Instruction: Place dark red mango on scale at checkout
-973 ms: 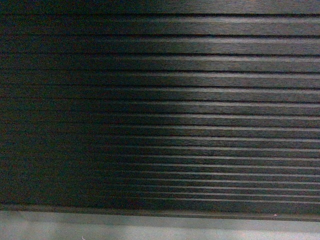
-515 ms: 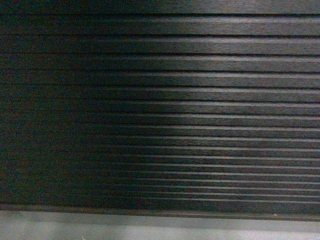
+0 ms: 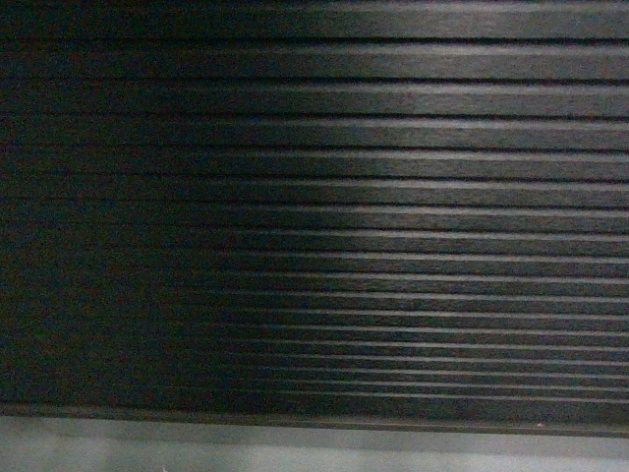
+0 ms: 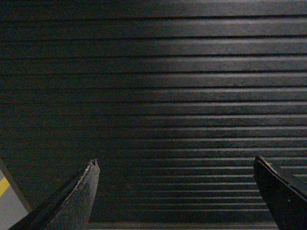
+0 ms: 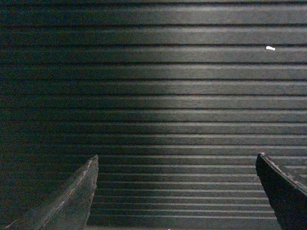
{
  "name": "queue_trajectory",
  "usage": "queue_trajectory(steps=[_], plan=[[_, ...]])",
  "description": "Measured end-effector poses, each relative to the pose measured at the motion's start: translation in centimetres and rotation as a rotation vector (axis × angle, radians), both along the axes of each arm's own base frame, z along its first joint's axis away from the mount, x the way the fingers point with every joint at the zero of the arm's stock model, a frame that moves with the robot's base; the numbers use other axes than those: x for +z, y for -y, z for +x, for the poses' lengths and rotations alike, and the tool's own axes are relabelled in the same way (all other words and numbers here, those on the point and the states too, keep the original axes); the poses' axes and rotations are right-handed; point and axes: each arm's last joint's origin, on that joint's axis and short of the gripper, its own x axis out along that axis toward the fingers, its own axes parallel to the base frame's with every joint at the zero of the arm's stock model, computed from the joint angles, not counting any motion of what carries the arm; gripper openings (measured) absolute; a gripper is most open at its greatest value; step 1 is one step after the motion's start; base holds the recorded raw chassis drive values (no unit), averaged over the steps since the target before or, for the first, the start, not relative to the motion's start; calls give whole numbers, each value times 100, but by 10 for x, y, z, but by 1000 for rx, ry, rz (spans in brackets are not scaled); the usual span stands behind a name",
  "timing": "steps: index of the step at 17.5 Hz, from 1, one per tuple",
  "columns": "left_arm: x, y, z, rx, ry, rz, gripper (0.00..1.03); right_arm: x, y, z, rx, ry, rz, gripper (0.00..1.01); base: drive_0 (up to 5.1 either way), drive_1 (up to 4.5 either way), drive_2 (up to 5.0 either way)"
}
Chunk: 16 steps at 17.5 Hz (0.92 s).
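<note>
Slats of the black checkout counter's horizontally ribbed front [image 3: 314, 216] sit slightly lower in the head view than a second ago, so the camera has crept a little; the grey plinth strip [image 3: 295, 447] at the bottom looks about the same. Dark red mango: not visible in any view, neither is the white scale, so where they are cannot be told from here; likely both are above on the counter top, out of frame. Left gripper [image 4: 175, 191] has its two dark fingers spread wide, nothing between them, pointed straight at the ribbed front. Right gripper [image 5: 175, 191] likewise wide apart and empty, facing the same slats; a small white speck [image 5: 270, 48] sits on one slat at upper right. A sliver of grey floor with a yellow stripe [image 4: 4, 188] shows at the left wrist view's lower left corner. Step in hand, as a guess: approach/search. To do it well, raise the view or arms until the counter top and fruit appear before any reach, and keep both fingertips clear of the slatted front, which looks near.
</note>
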Motion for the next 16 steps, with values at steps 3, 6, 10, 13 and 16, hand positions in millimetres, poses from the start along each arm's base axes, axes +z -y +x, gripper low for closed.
queue_trajectory(steps=[3,6,10,13,16], plan=[[0,0,0,1,4,0,98,0,0,0,2,2,1,98,0,0,0],[0,0,0,0,5,0,98,0,0,0,-1,3,1,98,0,0,0],[0,0,0,1,5,0,98,0,0,0,0,3,0,98,0,0,0],[0,0,0,0,5,0,98,0,0,0,0,2,1,98,0,0,0],[0,0,0,1,5,0,98,0,0,0,0,3,1,98,0,0,0]])
